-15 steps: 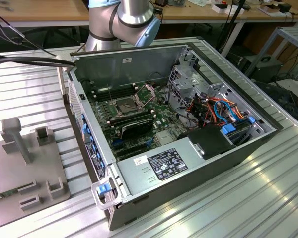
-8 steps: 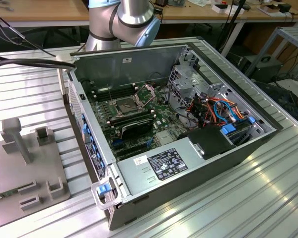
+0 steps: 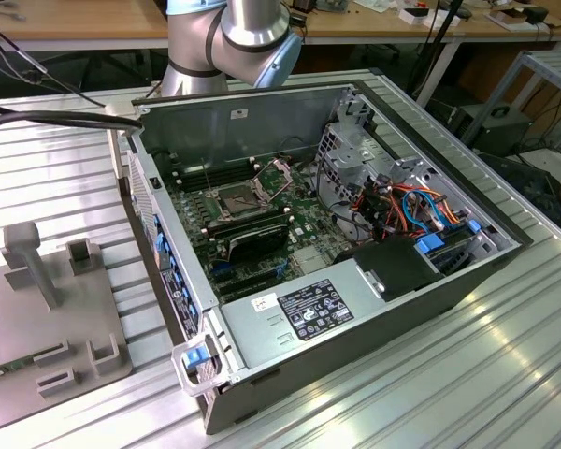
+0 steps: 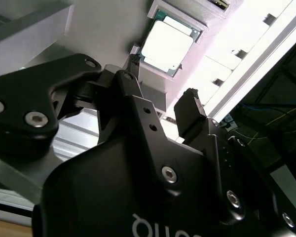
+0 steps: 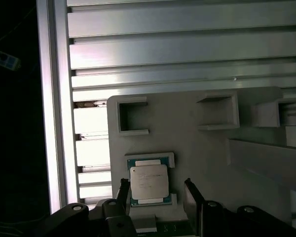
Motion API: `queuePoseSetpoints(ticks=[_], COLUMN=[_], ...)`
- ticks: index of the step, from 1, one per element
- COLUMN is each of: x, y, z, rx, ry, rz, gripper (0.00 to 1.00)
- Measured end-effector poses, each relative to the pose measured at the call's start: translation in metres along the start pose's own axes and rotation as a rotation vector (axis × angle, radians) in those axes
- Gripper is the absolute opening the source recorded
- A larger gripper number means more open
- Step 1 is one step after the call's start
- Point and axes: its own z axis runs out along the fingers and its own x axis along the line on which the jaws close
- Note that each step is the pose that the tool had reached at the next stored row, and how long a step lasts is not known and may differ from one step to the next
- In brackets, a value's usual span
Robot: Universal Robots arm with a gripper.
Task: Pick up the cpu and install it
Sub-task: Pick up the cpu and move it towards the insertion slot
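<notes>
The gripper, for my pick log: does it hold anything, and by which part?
Nothing is held. The gripper is open over the cpu, which lies in its grey holder.

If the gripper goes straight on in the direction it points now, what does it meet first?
Most likely the cpu, lying on the grey fixture plate. In the first wrist view the open gripper points at it, one finger on each side; the gap in depth is unclear.

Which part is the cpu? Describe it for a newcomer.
A grey fixture plate lies on the slatted metal table. Near its edge the cpu sits in a shallow nest, flanked by the open gripper. Unlike the empty grey brackets nearby, it is a silver square on green board.
</notes>
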Motion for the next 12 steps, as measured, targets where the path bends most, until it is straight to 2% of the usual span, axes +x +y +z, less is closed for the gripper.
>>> queuePoseSetpoints(ticks=[3,12], x=[0.0002,0.0002], y=[0.0,-0.0006], z=[0.0026,0.0131], rx=[-0.003,-0.0033], ry=[0.0002,0.0005], rz=[0.0,0.0], gripper=[0.56,0.56])
